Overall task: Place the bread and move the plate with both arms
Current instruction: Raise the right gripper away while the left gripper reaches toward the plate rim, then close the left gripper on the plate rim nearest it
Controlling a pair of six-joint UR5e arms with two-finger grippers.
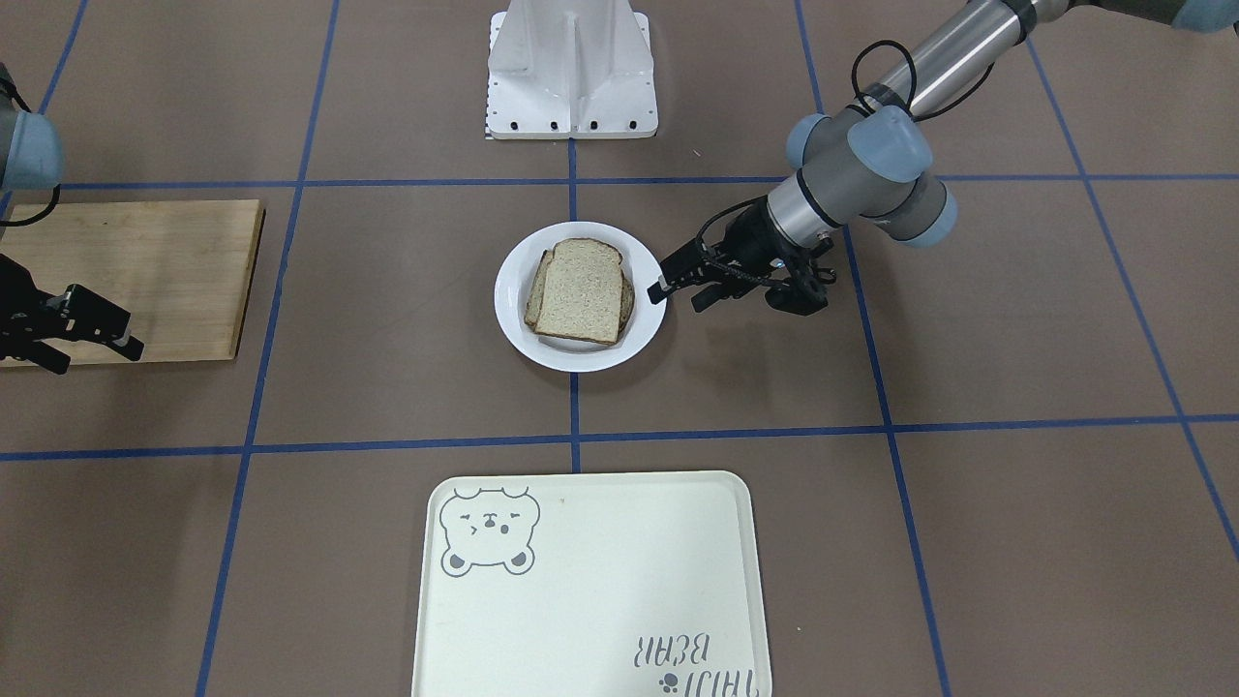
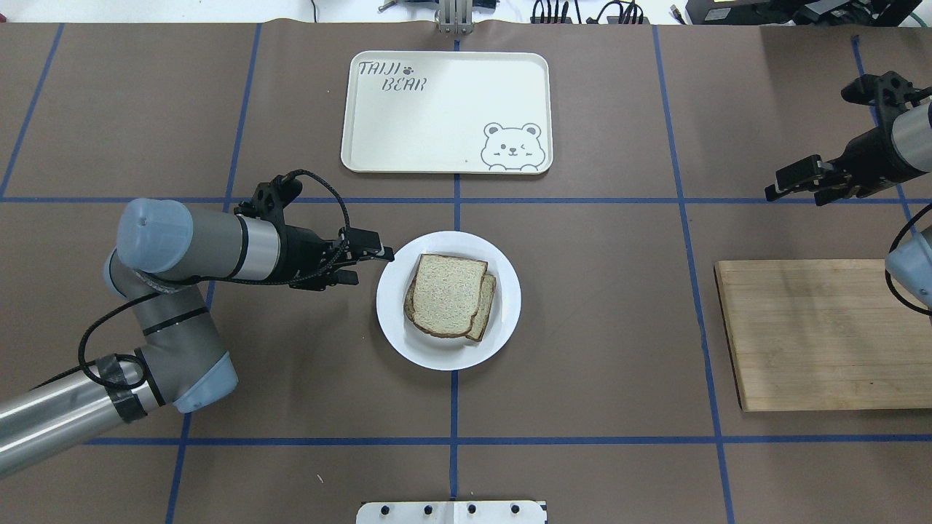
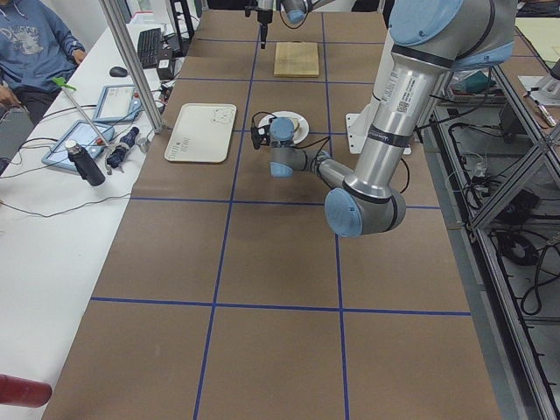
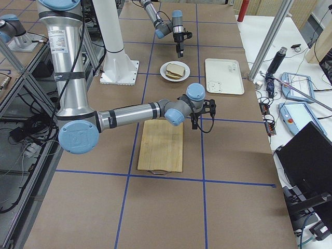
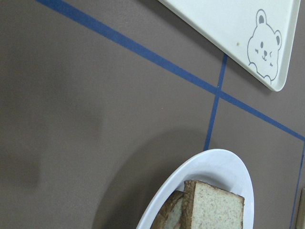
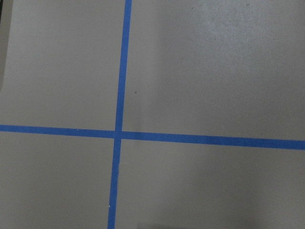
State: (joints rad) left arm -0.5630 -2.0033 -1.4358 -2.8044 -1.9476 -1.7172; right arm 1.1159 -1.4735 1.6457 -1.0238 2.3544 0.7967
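A round white plate [image 2: 408, 343] [image 1: 523, 334] sits at the table's middle. On it lie two stacked slices of bread; the top slice [image 2: 448, 291] [image 1: 581, 290] covers most of the lower one [image 2: 486, 311]. My left gripper [image 2: 371, 266] [image 1: 678, 293] hovers at the plate's rim on my left side, open, with nothing between its fingers. Its wrist view shows the plate [image 5: 224, 167] and bread [image 5: 214, 207] close below. My right gripper [image 2: 795, 195] [image 1: 95, 353] is far off to my right, open and empty, over bare table beyond the wooden board.
A cream tray with a bear drawing [image 2: 444, 109] [image 1: 600, 581] lies beyond the plate. A wooden cutting board [image 2: 815, 335] [image 1: 145, 271] lies at my right. The white stand [image 1: 571, 68] is at my base. A seated person shows in the exterior left view.
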